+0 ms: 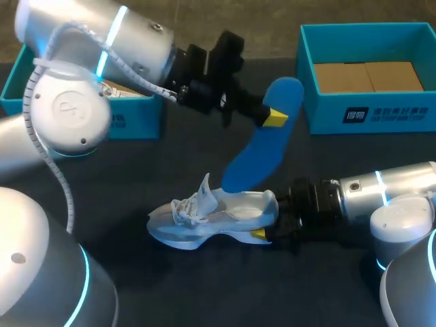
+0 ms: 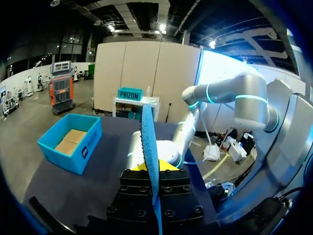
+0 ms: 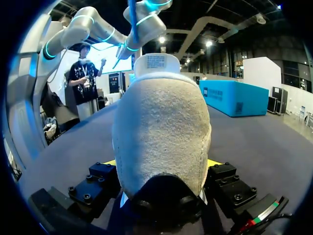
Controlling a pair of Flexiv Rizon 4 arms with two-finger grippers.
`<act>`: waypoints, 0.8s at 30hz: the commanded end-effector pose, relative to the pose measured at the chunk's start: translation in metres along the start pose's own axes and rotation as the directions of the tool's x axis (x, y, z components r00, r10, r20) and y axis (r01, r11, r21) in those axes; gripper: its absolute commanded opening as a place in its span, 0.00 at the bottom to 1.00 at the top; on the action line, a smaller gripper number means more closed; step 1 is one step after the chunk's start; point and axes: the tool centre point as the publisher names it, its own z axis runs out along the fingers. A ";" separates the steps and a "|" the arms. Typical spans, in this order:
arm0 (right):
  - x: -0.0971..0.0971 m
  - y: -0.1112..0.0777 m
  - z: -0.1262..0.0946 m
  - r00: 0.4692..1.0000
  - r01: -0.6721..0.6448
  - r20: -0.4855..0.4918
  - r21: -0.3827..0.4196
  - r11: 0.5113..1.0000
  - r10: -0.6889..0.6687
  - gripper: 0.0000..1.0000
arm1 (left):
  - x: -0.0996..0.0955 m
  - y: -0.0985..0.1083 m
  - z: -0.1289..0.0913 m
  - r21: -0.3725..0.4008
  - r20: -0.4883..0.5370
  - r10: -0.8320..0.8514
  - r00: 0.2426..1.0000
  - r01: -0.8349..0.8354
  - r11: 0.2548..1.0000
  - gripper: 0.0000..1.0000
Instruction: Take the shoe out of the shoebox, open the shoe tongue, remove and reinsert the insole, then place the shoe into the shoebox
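Observation:
A white sneaker [image 1: 204, 216] lies on the dark table with its toe toward my left side and its tongue pulled up. My right gripper [image 1: 264, 230] is shut on the heel; in the right wrist view the heel [image 3: 161, 127] fills the space between the yellow tips of this gripper [image 3: 161, 164]. Above the shoe, my left gripper [image 1: 272, 116] is shut on a blue insole [image 1: 262, 150] and holds it in the air, lower end near the shoe's opening. The left wrist view shows the insole [image 2: 149, 147] edge-on between the fingers of my left gripper [image 2: 155, 169].
An open teal shoebox [image 1: 368, 109] with cardboard inside stands at the back right. A second teal box [image 1: 133, 122] sits at the back left, partly hidden by my left arm. My right arm lies low along the table's right side.

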 end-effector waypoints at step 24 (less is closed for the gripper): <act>0.001 0.000 0.001 1.000 -0.001 0.000 0.006 1.000 0.001 0.00 | 0.050 -0.042 -0.064 0.212 -0.004 -0.103 0.995 0.102 0.972 0.00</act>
